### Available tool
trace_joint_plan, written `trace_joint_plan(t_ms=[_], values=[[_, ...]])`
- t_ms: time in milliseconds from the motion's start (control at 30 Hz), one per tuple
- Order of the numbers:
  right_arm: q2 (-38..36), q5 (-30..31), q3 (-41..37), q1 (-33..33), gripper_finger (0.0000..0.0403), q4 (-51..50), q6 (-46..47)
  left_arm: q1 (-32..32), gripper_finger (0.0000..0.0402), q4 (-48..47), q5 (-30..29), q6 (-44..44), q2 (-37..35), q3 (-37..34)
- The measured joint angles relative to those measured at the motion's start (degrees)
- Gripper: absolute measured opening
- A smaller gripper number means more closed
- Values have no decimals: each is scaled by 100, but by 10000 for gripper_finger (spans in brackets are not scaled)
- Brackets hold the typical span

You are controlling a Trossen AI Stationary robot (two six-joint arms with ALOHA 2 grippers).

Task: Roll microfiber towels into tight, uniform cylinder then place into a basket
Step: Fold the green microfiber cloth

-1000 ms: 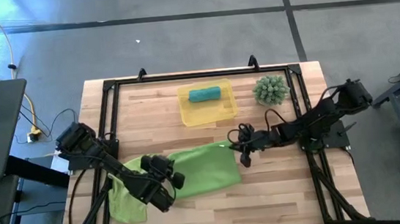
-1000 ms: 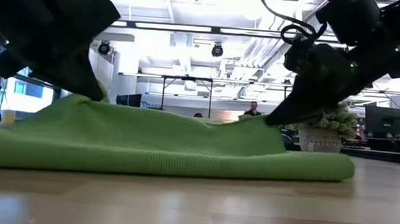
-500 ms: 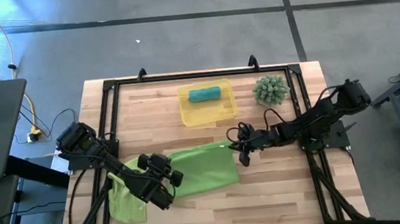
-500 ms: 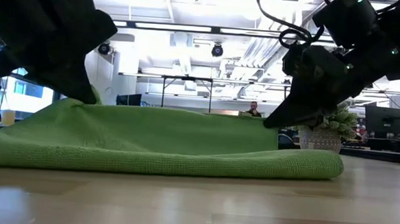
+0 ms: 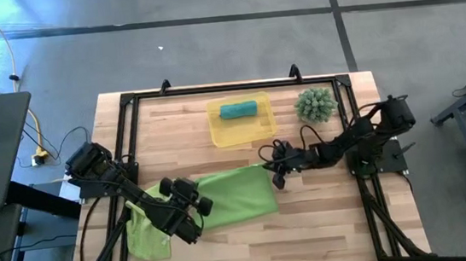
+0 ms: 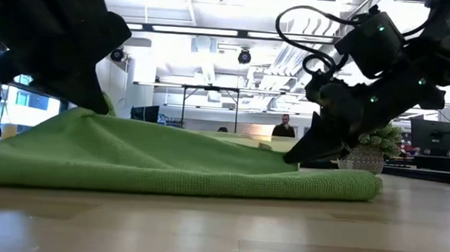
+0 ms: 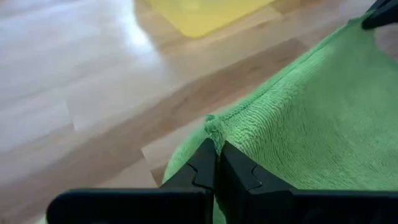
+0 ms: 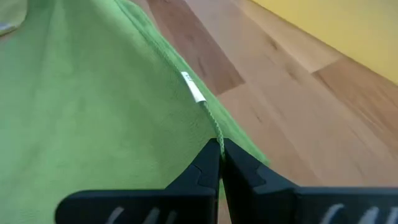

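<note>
A lime-green microfiber towel (image 5: 235, 197) lies spread on the wooden table, its far edge raised at both ends. My left gripper (image 5: 170, 188) is shut on its far left corner and my right gripper (image 5: 271, 174) is shut on its far right corner. A second lime-green towel (image 5: 145, 236) lies crumpled on the table under my left arm. A teal towel (image 5: 238, 109), rolled up, lies in the yellow basket (image 5: 258, 128) at the table's far side. My left gripper pinches the towel's hemmed far left corner (image 7: 214, 126) between its two fingers, slanting down from the near left. That corner (image 6: 87, 112) is held above the table, and the cloth slopes down from it to the tabletop. My right gripper pinches the towel's far edge at the right corner (image 8: 216, 138), just past a small white tag (image 8: 193, 87). Its fingers slant down from the table's right side. The corner (image 6: 289, 154) sits only a little above the table; the cloth between the grippers sags.
A spiky green ball-shaped plant (image 5: 315, 104) in a pot stands at the far right, close behind my right arm. A black frame (image 5: 127, 102) runs round the table's edge. Bare wood lies between the towel and the basket and along the near edge.
My right gripper has sunk toward the table and drifted toward the left, still shut on its corner. That corner now sits lower, the cloth between the grippers slopes down to the right, and the towel's right edge has drawn in a little.
</note>
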Motion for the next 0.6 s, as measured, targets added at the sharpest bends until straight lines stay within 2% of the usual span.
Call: trace_joint_plan(t_ms=[233,467,600], values=[[-2,141,0,-137,0,13,-271,99,0,-104,-78,314,0,2],[-2,5,0,-147,1,-145,-430,208,0,-23,-28,494,50,0],[-2,-3,-2,-147,27,-145,-731,212,0,-34,-10,595,50,0]])
